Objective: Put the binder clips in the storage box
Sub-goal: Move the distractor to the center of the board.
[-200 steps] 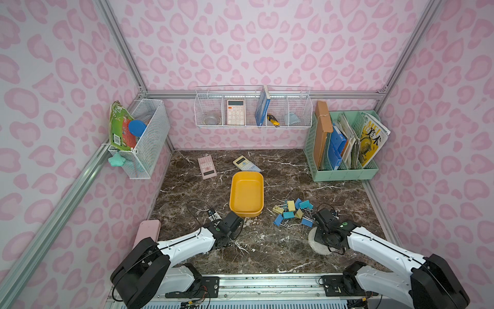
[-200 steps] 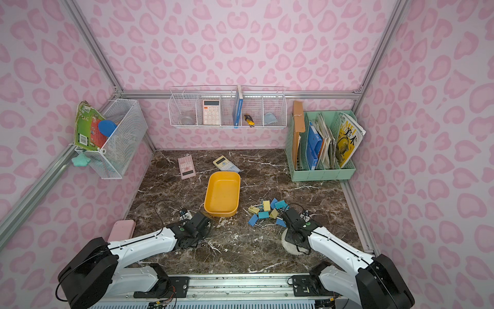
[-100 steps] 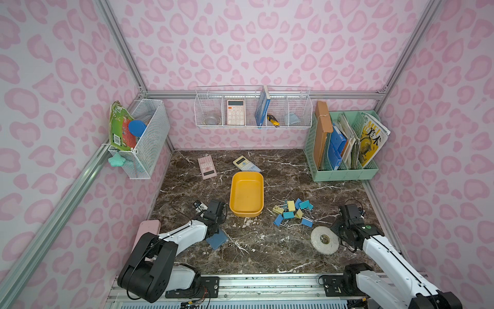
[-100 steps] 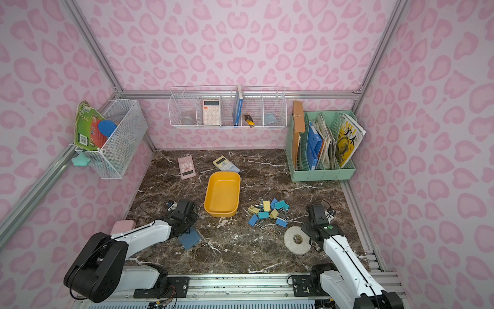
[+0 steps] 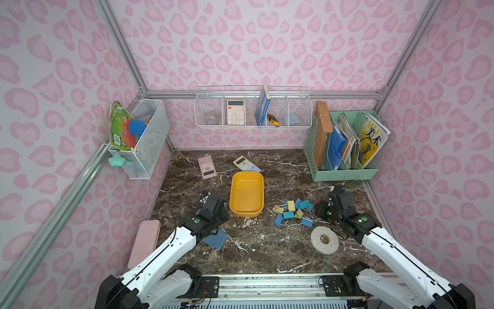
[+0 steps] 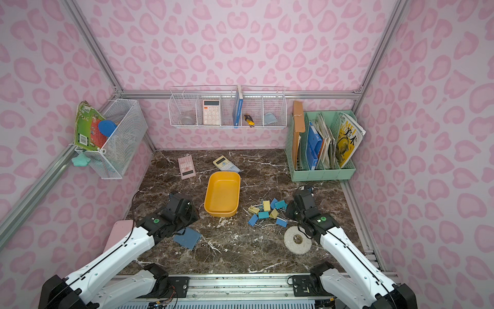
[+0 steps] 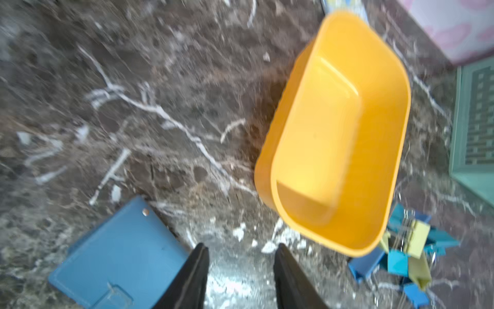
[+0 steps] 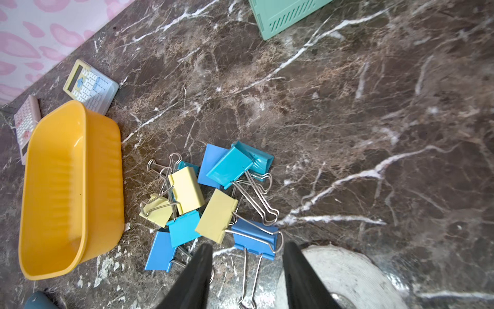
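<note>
**A:** What has changed on the counter (image 5: 267, 248) in the last second?

**B:** Mostly the arms. Both were drawn in close to the front rail, the left arm (image 5: 184, 238) over the blue pad (image 5: 215, 238) and the right arm (image 5: 387, 246) over the tape roll (image 5: 324, 240). Now both reach forward, and the pad and roll lie uncovered.

**A:** And the storage box?

**B:** The storage box (image 5: 246, 195) sits where it was, mid-counter and empty. The binder clips (image 5: 292, 211) are still in one loose heap just beside its right side, none inside.

**A:** What about the grippers?

**B:** Both were shut and have now parted to about half open. The left gripper (image 7: 240, 248) holds nothing and sits near the box's near left corner. The right gripper (image 8: 247, 248) also holds nothing. It hangs at the heap's right edge, and the wrist view shows a blue clip (image 8: 254, 238) between its jaws, not yet pinched.

**A:** So what does that mean for the task?

**B:** I'd say sorting hasn't started. The right side looks set for the first pick, and the tangled wire handles may drag neighbouring clips along.
</note>
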`<action>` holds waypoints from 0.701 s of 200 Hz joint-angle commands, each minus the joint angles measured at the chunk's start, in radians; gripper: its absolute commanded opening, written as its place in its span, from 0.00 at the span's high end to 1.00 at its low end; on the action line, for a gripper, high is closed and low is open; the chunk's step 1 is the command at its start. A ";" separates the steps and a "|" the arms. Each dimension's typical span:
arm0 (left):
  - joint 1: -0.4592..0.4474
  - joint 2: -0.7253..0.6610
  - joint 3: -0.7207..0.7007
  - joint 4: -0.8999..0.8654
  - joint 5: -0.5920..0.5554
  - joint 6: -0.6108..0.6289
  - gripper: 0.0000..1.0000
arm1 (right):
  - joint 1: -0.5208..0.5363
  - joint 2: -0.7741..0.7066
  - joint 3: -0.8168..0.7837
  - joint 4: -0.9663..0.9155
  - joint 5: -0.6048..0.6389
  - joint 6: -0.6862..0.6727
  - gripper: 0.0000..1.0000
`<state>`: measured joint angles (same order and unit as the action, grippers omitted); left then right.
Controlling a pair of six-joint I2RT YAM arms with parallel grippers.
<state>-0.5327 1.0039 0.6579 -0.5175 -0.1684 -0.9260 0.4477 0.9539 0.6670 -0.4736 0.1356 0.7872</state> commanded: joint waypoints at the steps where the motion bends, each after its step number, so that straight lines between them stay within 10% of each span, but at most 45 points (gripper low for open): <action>1: -0.081 -0.007 -0.074 -0.002 0.124 -0.129 0.63 | 0.005 0.020 0.024 0.015 -0.019 -0.046 0.53; 54: -0.230 -0.032 -0.227 0.013 0.092 -0.350 0.74 | 0.004 0.103 0.109 0.039 -0.042 -0.113 0.52; 140: -0.042 -0.047 -0.165 -0.137 -0.171 -0.165 0.66 | 0.224 0.425 0.334 0.133 -0.200 -0.191 0.43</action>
<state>-0.5945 0.9680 0.4339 -0.5949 -0.2329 -1.1900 0.6331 1.3090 0.9474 -0.3962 0.0063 0.6277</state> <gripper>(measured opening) 0.257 0.551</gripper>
